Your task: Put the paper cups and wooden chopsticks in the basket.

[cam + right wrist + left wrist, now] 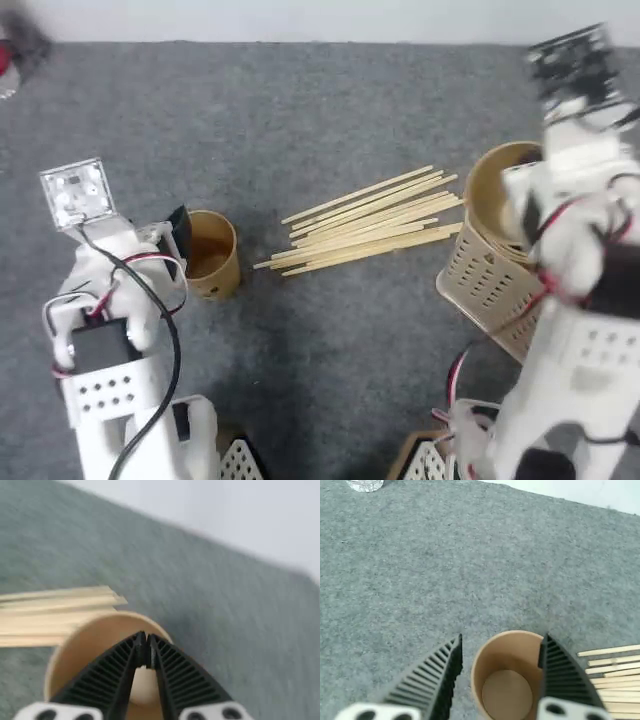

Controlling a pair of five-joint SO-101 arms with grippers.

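Toward the tabletop's (330,120) left edge, the left gripper's (502,639) spread fingers (437,675) straddle the paper cup (507,692); an off-centre squeeze could topple it.

We're getting soft, even, fairly bright light here, probably from overhead, since the paper cup (211,254) throws hardly any shadow on the grey mat (330,130). The white right arm (585,200) looks a bit washed out. We can't really judge shadows in the right wrist view.

White arms (105,390), black ribbed fingers (432,677), red-black cables (177,350).
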